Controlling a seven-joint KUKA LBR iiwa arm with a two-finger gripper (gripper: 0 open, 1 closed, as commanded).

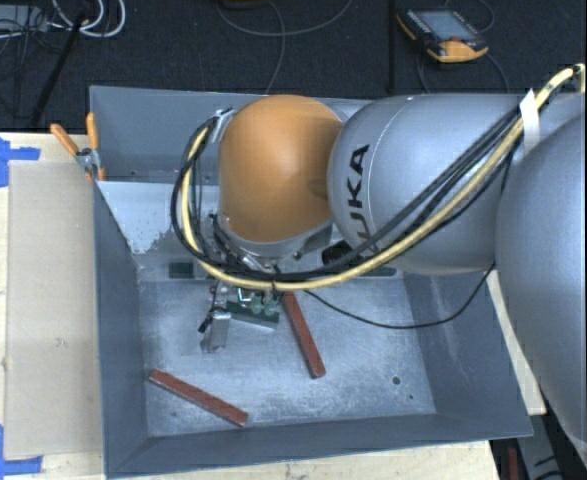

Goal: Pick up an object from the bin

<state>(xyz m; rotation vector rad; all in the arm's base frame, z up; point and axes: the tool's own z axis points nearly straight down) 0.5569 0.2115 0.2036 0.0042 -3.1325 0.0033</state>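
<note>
Camera view, looking down into a grey metal bin (123, 268) with sloping walls and a flat, speckled floor. A large silver arm (423, 188) enters from 3 o'clock and covers most of the upper half of the bin. Its wrist ends in a rounded orange cover (273, 168), with black and yellow cables (185, 208) looping round the cover's left side and back along the arm.

Below the cover, the pincer (216, 336) points down at the bin floor, a little toward 9 o'clock from the floor's middle. It is close above bare grey metal. Whether it is apart or together cannot be told from this angle.

Two things lie on the floor. A short reddish-brown stick (305, 340) lies at 3 o'clock from the pincer, just beside it, slanting from 11 o'clock down to 5 o'clock; its upper end is hidden beneath the wrist. A longer reddish-brown stick (198, 398) lies flat at 6 o'clock from the pincer, apart from it, near the bin's front wall, slanting from 10 o'clock down to 4 o'clock. The two sticks are apart.
</note>
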